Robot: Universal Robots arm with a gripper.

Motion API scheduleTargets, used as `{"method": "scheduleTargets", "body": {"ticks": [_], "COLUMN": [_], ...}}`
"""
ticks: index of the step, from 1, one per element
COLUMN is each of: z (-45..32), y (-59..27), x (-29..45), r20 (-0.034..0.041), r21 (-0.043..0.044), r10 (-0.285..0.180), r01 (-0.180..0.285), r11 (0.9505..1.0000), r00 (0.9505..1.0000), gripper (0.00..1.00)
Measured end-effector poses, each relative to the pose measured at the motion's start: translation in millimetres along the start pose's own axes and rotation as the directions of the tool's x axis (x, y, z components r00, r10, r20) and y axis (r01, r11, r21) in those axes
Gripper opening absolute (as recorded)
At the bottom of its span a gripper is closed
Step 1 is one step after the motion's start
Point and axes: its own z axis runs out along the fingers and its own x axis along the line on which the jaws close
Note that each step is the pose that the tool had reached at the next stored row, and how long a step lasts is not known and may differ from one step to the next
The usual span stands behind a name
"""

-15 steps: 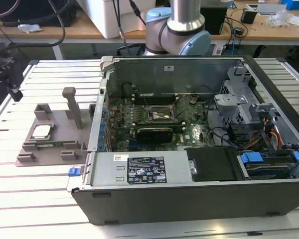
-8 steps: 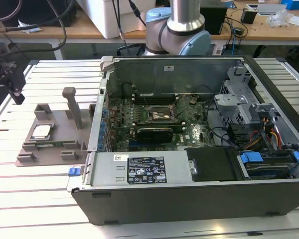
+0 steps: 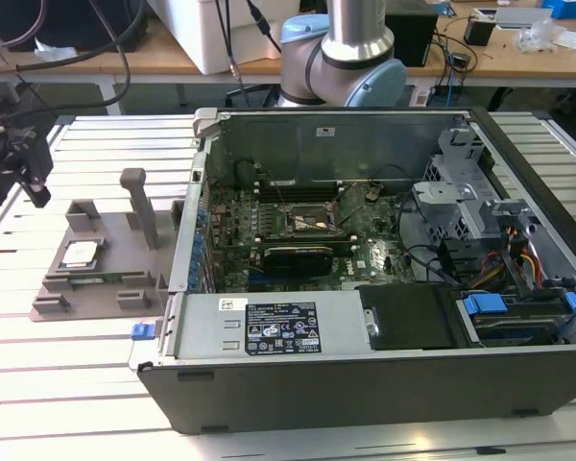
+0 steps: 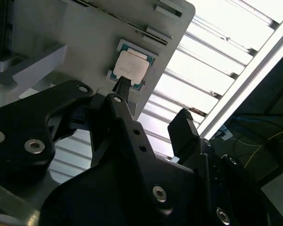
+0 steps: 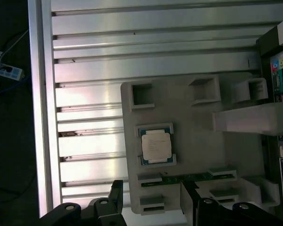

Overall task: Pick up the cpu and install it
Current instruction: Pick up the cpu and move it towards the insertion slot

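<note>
Approach is the step in hand, judging by the layout. The black two-fingered gripper hangs above the slatted aluminium table at the exterior view's left, near the grey plastic fixture block and not touching it. In both wrist views its jaws stand wide apart with only air between them, so it has hold of nothing.

The cpu, a small flat square chip with a silvery-white metal top and a thin darker rim, lies flat in a shallow square recess of the fixture. It is well apart from the open dark grey computer case at the exterior view's right. Inside the case, the black rectangular socket frame on the green motherboard appears to have no chip in it.

In the first wrist view the cpu is beyond the fingertips, not between them. The gripper is therefore off to one side of the chip, not centred over it.

To do this well, the jaws probably need to be centred over the chip and squared to two opposite edges before any descent. The recess walls sit just beside those edges, so the fingers must clear them. The chip is thin, so the grip should fall on its rim, level and light, to avoid tipping it in the pocket.
</note>
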Motion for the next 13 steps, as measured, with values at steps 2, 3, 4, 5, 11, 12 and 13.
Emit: {"method": "scheduleTargets", "body": {"ticks": [2,3,4,5,11,12,13], "z": [2.6,3.5,4.5,6.0,11.4,12.3,13.4], "y": [-0.1,-0.2,-0.2,-0.3,-0.5,-0.5,-0.6], "x": [0.1,0.1,0.1,0.1,0.2,0.2,0.2], "r20": [-0.0001,0.0,0.0,0.0,-0.0001,0.0,-0.0001], "r21": [0.0,0.0,0.0,0.0,0.0,0.0,0.0], "r10": [0.0,0.0,0.0,0.0,0.0,0.0,0.0], "r01": [0.0,0.0,0.0,0.0,0.0,0.0,0.0], "r11": [1.0,1.0,1.0,1.0,1.0,1.0,1.0], "r00": [1.0,1.0,1.0,1.0,1.0,1.0,1.0], "gripper": [0.6,0.6,0.6,0.6,0.6,0.6,0.6]}}
